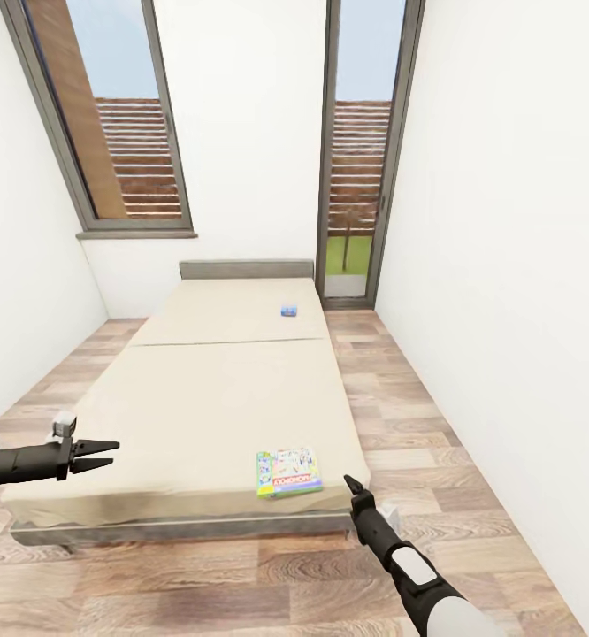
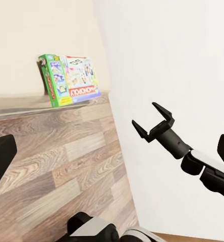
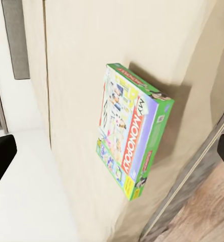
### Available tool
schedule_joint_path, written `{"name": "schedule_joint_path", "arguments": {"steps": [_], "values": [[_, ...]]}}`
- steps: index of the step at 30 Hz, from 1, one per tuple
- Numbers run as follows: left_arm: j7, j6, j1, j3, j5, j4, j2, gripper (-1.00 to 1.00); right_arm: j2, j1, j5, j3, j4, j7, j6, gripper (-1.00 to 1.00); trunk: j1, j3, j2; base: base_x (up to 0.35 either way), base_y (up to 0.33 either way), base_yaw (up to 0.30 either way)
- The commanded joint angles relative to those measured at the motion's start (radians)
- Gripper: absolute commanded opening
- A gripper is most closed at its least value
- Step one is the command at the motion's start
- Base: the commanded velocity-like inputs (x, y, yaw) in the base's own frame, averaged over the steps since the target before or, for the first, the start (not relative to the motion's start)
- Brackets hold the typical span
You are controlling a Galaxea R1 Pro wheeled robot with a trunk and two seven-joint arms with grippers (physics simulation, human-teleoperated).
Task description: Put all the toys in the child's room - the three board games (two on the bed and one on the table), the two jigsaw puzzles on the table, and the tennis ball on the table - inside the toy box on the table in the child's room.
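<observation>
On the left, the left gripper [image 1: 109, 454] hangs open and empty beside the bed [image 1: 197, 398]. The green board game [image 1: 289, 471] lies flat near the mattress's foot edge. The right gripper [image 1: 354, 486], jaws apart, should approach low and clamp one box edge.

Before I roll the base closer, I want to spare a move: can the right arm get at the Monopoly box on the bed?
Probably yes. The right pincer is open beside the Monopoly box at the bed's near corner, nothing between them.
</observation>
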Motion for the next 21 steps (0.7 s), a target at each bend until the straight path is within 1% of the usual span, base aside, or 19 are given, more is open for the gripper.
{"name": "schedule_joint_path", "arguments": {"steps": [1, 9, 21], "values": [[-0.006, 0.010, -0.001, 0.006, -0.009, 0.000, -0.001, 1.00, 0.001, 0.000, -0.009, -0.005, -0.001, 0.001, 0.010, 1.00, 0.004, -0.004, -0.008, 0.000, 0.000, 0.000], [-0.006, 0.010, 0.000, 0.011, -0.009, 0.000, -0.003, 1.00, 0.001, 0.000, -0.028, -0.009, 0.000, 0.004, 0.009, 1.00, 0.035, -0.029, -0.064, 0.000, 0.000, 0.000], [-0.006, 0.010, 0.000, 0.012, -0.009, 0.000, -0.006, 1.00, 0.003, 0.000, -0.023, 0.000, 0.000, 0.006, 0.001, 1.00, 0.081, -0.067, -0.148, 0.000, 0.000, 0.000]]}}
